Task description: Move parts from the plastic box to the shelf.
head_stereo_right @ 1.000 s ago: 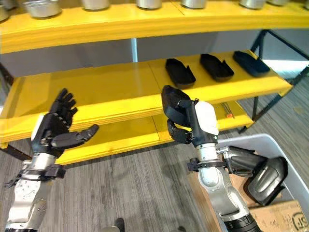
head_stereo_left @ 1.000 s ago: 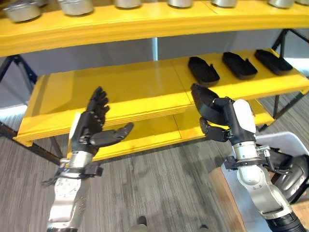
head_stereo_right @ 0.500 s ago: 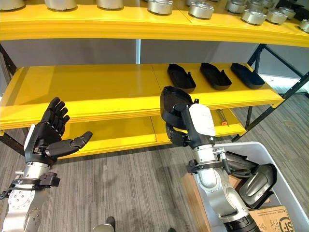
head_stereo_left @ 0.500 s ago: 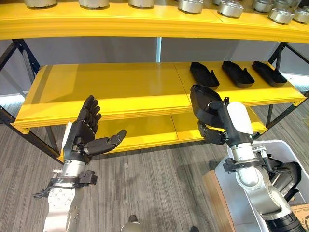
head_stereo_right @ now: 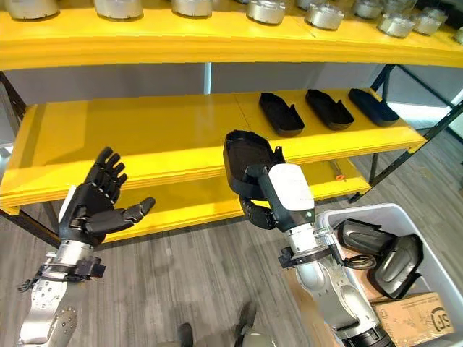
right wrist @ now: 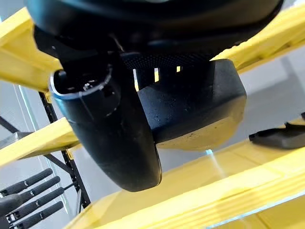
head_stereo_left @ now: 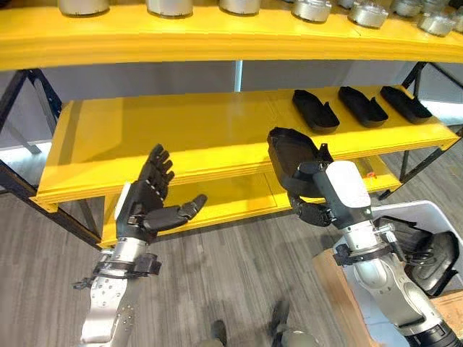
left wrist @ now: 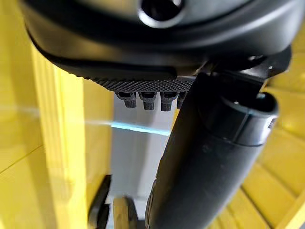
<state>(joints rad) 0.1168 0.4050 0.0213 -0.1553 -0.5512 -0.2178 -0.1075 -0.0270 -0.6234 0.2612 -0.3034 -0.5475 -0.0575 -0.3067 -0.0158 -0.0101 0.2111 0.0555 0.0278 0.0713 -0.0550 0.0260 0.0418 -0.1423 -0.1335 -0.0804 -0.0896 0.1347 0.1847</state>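
My right hand (head_stereo_left: 312,189) is shut on a black moulded part (head_stereo_left: 286,150) and holds it up in front of the middle yellow shelf (head_stereo_left: 188,126); the part (right wrist: 200,107) shows past the thumb in the right wrist view. Three like black parts (head_stereo_left: 315,109) lie in a row on that shelf's right end. The grey plastic box (head_stereo_right: 427,249) at the lower right holds more black parts (head_stereo_right: 394,264). My left hand (head_stereo_left: 148,199) hovers open and empty, palm inward, before the shelf's left half.
An upper yellow shelf (head_stereo_left: 217,36) carries several round metal parts (head_stereo_left: 170,6). A lower yellow shelf (head_stereo_left: 217,202) sits below the middle one. A cardboard piece (head_stereo_right: 412,318) lies in the box. Dark shelf legs (head_stereo_left: 29,108) stand at both ends.
The camera has shifted. My right hand has carried the black part left and a bit closer to the shelf edge. My left hand stays open, lowered slightly.
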